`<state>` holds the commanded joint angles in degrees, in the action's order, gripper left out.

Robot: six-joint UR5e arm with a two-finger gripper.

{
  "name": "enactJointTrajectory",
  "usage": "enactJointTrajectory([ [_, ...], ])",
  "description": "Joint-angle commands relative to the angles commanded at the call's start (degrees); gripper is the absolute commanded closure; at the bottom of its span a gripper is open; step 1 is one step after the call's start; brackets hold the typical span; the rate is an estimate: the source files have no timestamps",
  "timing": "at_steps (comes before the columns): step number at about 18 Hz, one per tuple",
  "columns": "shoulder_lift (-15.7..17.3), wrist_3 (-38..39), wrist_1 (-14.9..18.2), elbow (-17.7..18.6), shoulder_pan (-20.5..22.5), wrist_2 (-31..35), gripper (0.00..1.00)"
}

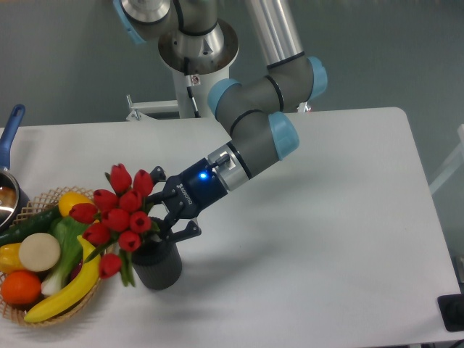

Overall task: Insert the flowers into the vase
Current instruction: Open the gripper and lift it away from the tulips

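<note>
White table (pixel 326 217): wicker basket (pixel 43 308) beside vase (pixel 161 267), flowers (pixel 117 217).

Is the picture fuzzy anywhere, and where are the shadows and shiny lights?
In the fixed camera view, the flowers and vase look sharp, not fuzzy. A soft grey shadow lies on the white table under the arm, right of the vase. A small blue light glows just behind the gripper. No strong glare shows on the table.

The table (pixel 326 217) lies open toward its right edge and far side. Along the left edge, the wicker basket (pixel 29 308), pot (pixel 9 196) and vase (pixel 161 267) with flowers (pixel 116 217) block passage.
</note>
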<state>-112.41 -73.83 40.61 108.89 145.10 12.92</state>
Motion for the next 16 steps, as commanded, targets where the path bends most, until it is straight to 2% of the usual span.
enactJointTrajectory([
  [1, 0.26, 0.09, 0.0, 0.62, 0.62, 0.0, 0.0],
  [12, 5.62, 0.44, 0.17, 1.59, 7.2, 0.17, 0.0],
  [16, 8.43, 0.44, 0.17, 1.15, 12.56, 7.36, 0.0],
])
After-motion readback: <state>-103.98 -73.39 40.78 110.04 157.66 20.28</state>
